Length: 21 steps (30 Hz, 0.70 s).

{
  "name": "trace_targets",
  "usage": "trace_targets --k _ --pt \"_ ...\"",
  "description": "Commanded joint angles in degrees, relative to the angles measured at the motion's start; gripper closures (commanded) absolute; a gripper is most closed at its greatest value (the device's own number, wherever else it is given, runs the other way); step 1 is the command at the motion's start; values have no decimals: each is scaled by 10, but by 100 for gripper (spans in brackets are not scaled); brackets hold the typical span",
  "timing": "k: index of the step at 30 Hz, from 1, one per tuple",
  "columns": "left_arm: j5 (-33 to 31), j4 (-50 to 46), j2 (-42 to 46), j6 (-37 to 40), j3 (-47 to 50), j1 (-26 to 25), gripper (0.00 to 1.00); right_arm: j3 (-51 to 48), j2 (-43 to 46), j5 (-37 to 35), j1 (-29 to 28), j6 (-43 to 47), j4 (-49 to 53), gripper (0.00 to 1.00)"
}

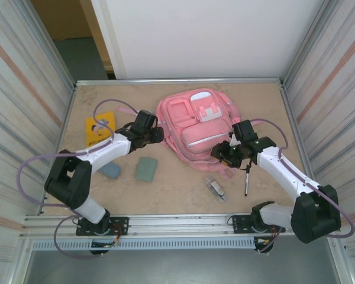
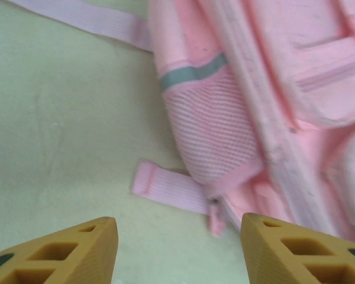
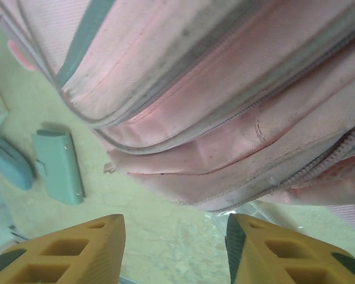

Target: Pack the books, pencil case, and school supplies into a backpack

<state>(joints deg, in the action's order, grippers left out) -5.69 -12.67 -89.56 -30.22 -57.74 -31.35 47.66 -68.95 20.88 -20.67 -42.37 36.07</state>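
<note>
**Currently on the table: 1 backpack, 5 loose items, 2 open grippers**

1. Pink backpack [image 1: 195, 127] [image 2: 236, 89] [image 3: 213, 89]: lies flat at the middle-far part of the table [image 1: 266, 112], front pockets facing up. A mesh side pocket with a grey band shows in the left wrist view, with a short strap end [image 2: 165, 186] on the table beside it.
2. Orange-yellow book [image 1: 99, 128]: flat on the table at the far left, well apart from the backpack and partly behind the left arm.
3. Sage-green rectangle [image 1: 146, 168] [image 3: 59, 165]: flat on the table, in front of the backpack's left corner, not touching it.
4. Blue-grey pencil case [image 1: 110, 170] [image 3: 9, 163]: near the sage-green rectangle, on its left, close to the left arm.
5. Clear-and-grey item [image 1: 215, 187]: on the table in front of the backpack, apart from it.
6. Black pen [image 1: 247, 180]: on the table right of the clear-and-grey item, close beside the right arm.
7. Left gripper [image 1: 155, 135] [image 2: 177, 228]: at the backpack's left side, jaws parted, nothing between them.
8. Right gripper [image 1: 220, 152] [image 3: 174, 228]: at the backpack's near right corner, jaws parted, holding nothing.
</note>
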Motion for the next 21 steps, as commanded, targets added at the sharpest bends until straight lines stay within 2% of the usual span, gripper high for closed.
trace_targets --k 1,4,7,10,15,21 --pt "103 -18 32 -49 1 -23 41 21 22 -69 1 117 54 46" --pt "110 7 28 -76 -3 -77 38 13 24 -79 44 134 38 34" --pt "98 6 -4 -104 -30 -117 38 4 0 -38 115 127 -3 34" --pt "78 10 -37 -133 -47 -140 37 2 -36 -17 159 126 -36 34" --pt "-4 -54 -84 -158 -104 -164 33 14 -75 -36 175 137 -65 34" --pt "-10 -12 -132 -175 -144 -161 32 11 -104 -35 173 75 -137 34"
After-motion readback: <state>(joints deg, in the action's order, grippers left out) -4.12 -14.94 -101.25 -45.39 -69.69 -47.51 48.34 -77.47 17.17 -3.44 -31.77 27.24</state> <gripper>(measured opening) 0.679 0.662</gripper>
